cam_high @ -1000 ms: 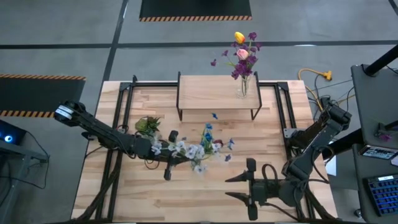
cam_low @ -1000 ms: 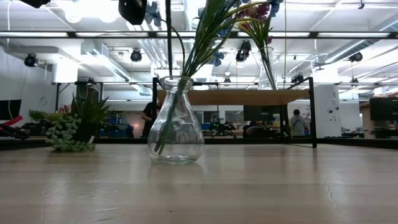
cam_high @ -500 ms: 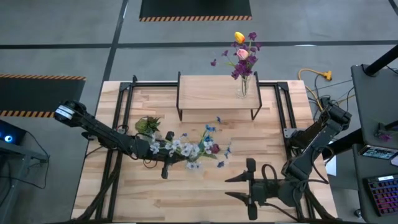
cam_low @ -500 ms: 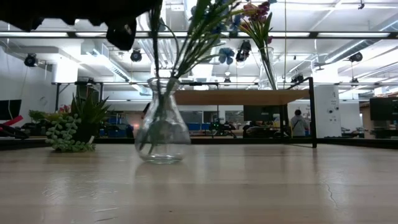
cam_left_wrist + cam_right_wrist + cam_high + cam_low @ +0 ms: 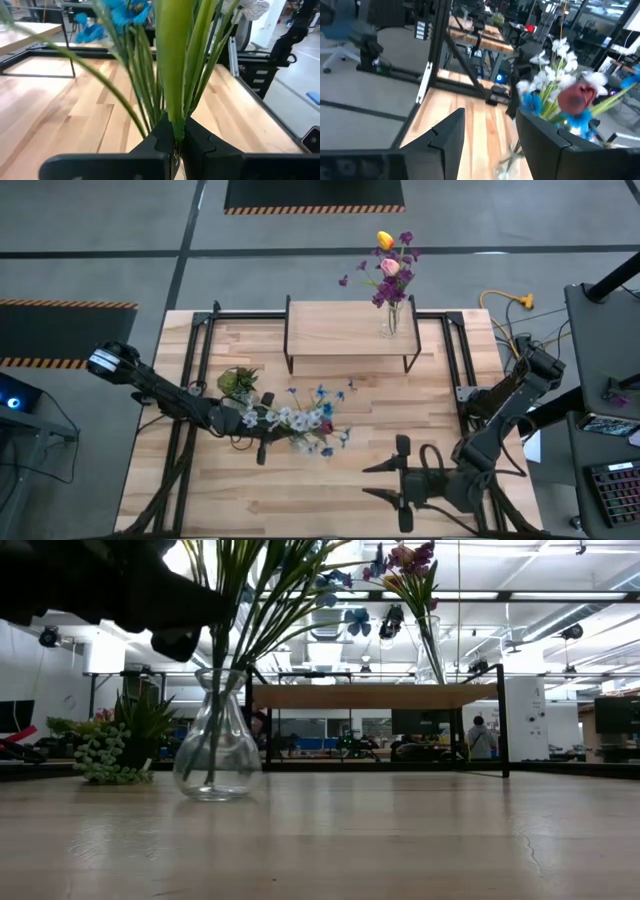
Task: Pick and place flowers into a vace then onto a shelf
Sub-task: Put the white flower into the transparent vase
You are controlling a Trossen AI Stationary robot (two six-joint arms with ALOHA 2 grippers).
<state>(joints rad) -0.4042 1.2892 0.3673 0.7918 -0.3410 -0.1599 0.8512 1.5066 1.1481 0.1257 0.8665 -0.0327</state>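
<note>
A clear glass vase point(image 5: 217, 745) stands on its base on the wooden table and holds a bunch of flowers point(image 5: 305, 420) with green stalks and blue, white and dark red blooms. My left gripper point(image 5: 176, 142) reaches in from the table's left, shut on the stalks just above the vase's mouth. My right gripper point(image 5: 385, 482) waits open near the front right, pointing left, nothing between its fingers point(image 5: 485, 135). The shelf point(image 5: 350, 330) stands at the far middle. On its right end is a second vase point(image 5: 392, 318) of yellow, pink and purple flowers. My left gripper pinches the green stalks point(image 5: 176, 122) between its two fingers, a little above the vase's rim point(image 5: 220, 672). The fingers come nearly level from the table's left and lie across the stalks. The stalks stand upright in the vase and fan out above the hold; the vase rests on the table.
A small green potted plant point(image 5: 238, 382) stands just beyond my left gripper, toward the far side. Black frame rails point(image 5: 195, 380) run along both table sides. Bare tabletop point(image 5: 350, 395) lies between the bunch and the shelf.
My left gripper has come down and drawn toward the table's left edge, still shut on the stalks. The vase has slid left along the table with it, staying upright on its base. The stalks, leaning right before, now stand straighter.
</note>
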